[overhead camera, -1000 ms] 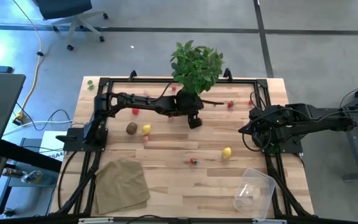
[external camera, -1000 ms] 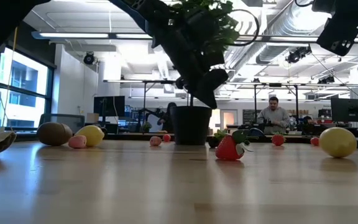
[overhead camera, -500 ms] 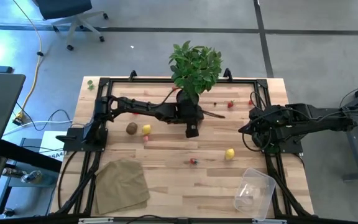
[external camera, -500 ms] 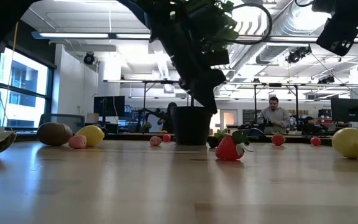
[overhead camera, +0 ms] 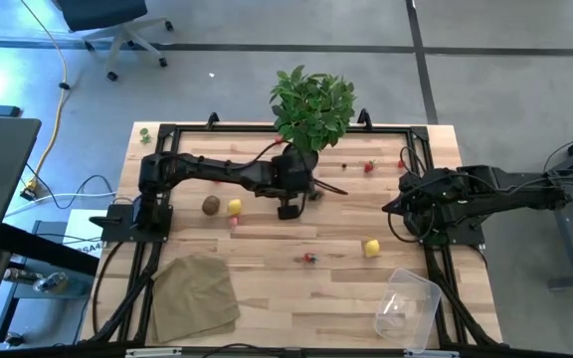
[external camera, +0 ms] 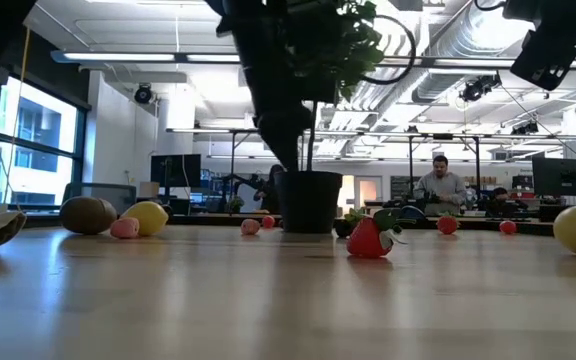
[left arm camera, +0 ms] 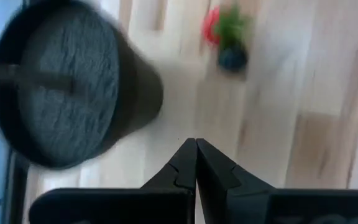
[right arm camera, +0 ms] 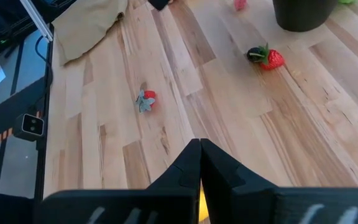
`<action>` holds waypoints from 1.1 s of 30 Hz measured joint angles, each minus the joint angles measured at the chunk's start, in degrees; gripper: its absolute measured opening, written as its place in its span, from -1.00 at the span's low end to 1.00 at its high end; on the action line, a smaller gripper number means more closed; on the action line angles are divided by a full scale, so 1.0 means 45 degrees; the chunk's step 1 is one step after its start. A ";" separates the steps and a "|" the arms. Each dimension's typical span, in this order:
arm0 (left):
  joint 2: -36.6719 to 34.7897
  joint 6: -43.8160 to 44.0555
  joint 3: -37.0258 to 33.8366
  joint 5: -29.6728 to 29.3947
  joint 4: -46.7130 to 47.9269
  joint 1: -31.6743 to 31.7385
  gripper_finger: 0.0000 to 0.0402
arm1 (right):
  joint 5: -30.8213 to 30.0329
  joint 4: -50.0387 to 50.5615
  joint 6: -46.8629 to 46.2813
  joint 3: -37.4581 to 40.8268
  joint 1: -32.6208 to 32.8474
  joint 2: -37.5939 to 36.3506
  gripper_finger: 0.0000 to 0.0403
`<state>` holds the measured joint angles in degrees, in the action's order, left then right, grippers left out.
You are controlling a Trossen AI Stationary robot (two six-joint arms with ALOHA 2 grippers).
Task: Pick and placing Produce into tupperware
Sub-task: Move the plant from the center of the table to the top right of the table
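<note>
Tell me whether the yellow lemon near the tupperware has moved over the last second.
Yes. The yellow lemon has rolled slightly toward the tupperware, away from the potted plant.

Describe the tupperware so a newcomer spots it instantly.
Start at the wooden table in the high view and go to its near right corner, below the parked right gripper. The tupperware lies there: clear, rectangular, lidless, see-through, unlike the flat tan cloth opposite.

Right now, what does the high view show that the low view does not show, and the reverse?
Only the high view shows the clear tupperware, the tan cloth lying flat, and an office chair on the floor. Only the low view shows a person in the room behind. Both show the potted plant, the strawberry, the brown kiwi and two lemons.
</note>
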<state>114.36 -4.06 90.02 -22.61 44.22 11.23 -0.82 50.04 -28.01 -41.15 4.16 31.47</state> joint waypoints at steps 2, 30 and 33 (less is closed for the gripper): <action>-0.0165 0.0270 -0.0036 -0.0081 0.0561 0.0015 -1.00 | 0.0003 0.0069 0.0005 0.0000 0.0004 0.0003 -1.00; -0.6197 0.1855 -0.9311 0.4078 -0.7812 0.3302 -1.00 | -0.0237 0.0216 -0.0123 0.0000 0.0000 -0.0001 -1.00; -0.6006 0.1341 -0.9608 0.5305 -0.8740 0.4337 -1.00 | -0.0497 0.0220 -0.0797 0.0000 0.0000 -0.0001 -1.00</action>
<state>87.33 1.98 46.78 1.26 4.88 30.74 -3.06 51.03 -31.60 -41.15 4.16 31.46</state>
